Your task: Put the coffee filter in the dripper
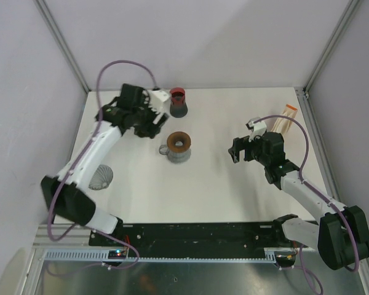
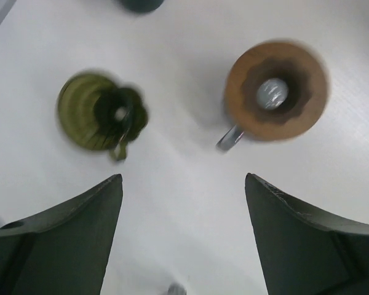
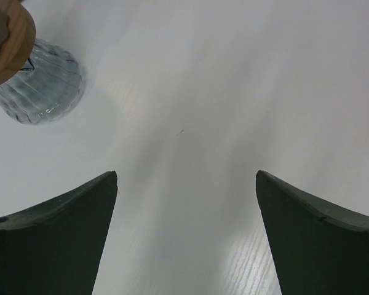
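left gripper (image 2: 183,178) and right gripper (image 3: 186,175) hung open, empty. the ribbed grey cone, seemingly the coffee filter (image 1: 287,117), stood at the table's (image 1: 234,196) left edge, likely light and floppy, best pinched at its rim; the dripper (image 1: 179,143) sat near centre.

Lab enclosure, aluminium frame (image 1: 61,43), white table (image 1: 221,190)

White table (image 1: 234,190), wooden-collared glass dripper (image 1: 179,146), red-rimmed dark cup (image 1: 179,102), ribbed grey cone (image 1: 101,177).
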`<control>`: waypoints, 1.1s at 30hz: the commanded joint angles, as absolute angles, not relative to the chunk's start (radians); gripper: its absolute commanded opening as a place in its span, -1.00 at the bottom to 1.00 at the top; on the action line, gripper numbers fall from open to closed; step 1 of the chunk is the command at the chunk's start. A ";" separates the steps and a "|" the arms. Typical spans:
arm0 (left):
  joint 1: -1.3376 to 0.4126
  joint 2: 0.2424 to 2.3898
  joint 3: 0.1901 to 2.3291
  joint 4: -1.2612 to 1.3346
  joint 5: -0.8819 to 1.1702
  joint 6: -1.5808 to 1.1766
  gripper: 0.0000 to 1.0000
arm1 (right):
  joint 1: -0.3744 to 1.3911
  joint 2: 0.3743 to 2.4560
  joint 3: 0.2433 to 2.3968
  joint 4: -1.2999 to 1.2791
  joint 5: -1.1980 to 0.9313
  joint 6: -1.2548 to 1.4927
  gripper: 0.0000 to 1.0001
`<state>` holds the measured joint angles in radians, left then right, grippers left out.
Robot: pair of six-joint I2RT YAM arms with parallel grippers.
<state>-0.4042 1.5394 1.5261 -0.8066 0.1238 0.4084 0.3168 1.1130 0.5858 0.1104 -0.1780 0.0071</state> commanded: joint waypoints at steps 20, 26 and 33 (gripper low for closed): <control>0.617 1.134 0.984 -0.959 0.296 0.749 0.63 | 0.351 1.099 0.630 0.157 -0.242 0.041 0.99; 0.692 1.218 0.963 -0.897 0.357 0.772 0.52 | 0.374 1.118 0.667 0.106 -0.203 0.023 0.99; 0.723 1.311 0.949 -0.865 0.433 0.770 0.29 | 0.399 1.127 0.670 0.082 -0.152 0.005 0.99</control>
<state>0.7109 1.2911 0.9642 -0.8944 0.3435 0.7433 0.3847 1.1168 0.6327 0.0959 -0.1959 0.0238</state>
